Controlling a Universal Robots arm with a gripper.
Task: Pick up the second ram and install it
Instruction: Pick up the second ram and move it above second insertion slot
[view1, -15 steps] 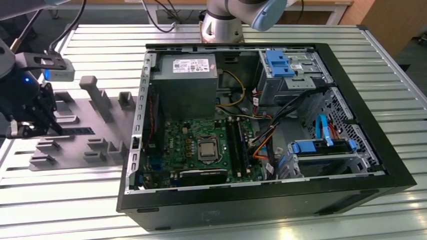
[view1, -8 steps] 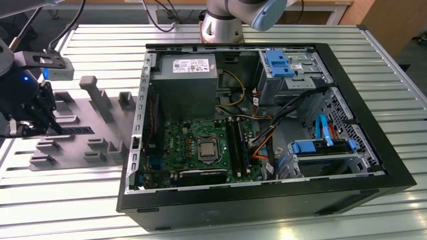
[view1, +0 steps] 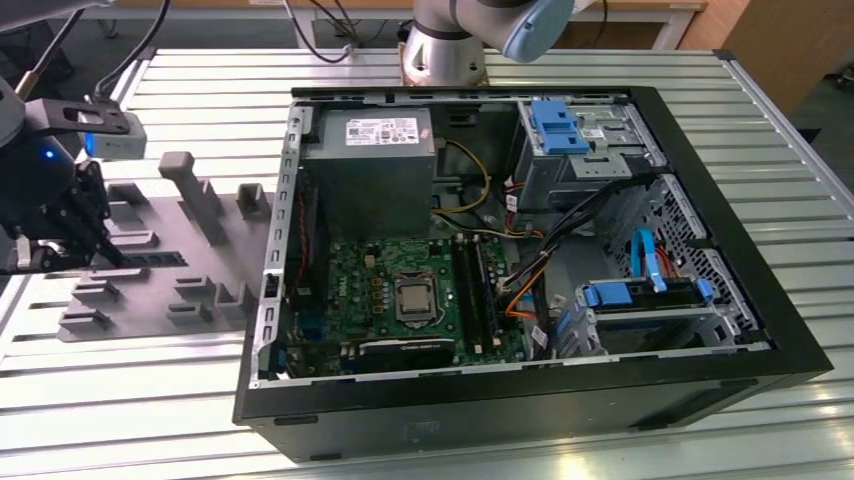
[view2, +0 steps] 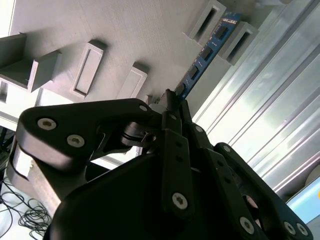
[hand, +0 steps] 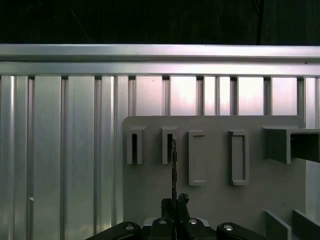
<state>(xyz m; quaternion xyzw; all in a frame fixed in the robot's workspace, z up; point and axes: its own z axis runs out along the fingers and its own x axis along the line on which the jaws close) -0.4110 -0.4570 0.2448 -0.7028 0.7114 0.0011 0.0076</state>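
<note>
- At the exterior view's left, our gripper (view1: 94, 245) sits low over the grey fixture tray (view1: 187, 250) on the slatted table (view1: 200, 80).
- In both wrist views we see it closed on the near end of the second ram (view2: 207, 47), with the thin board pinched between the fingertips.
- The stick stands on its edge. Its long axis runs straight ahead of the gripper (hand: 174, 201), in line with it, and its far end points away from us.
- That far end is free in the air above the tray, out of the slot holders, well ahead of the fingertips.
- We judge the step in hand to be the pick. To do it well, we keep the pinch square on the flat faces and carry the board clear of the holders without twisting, since a board this thin looks likely to flex or snag.
- Further to the exterior view's right, well apart from the gripper, lies the open computer case (view1: 747, 330) with its green motherboard (view1: 380, 270).
</note>
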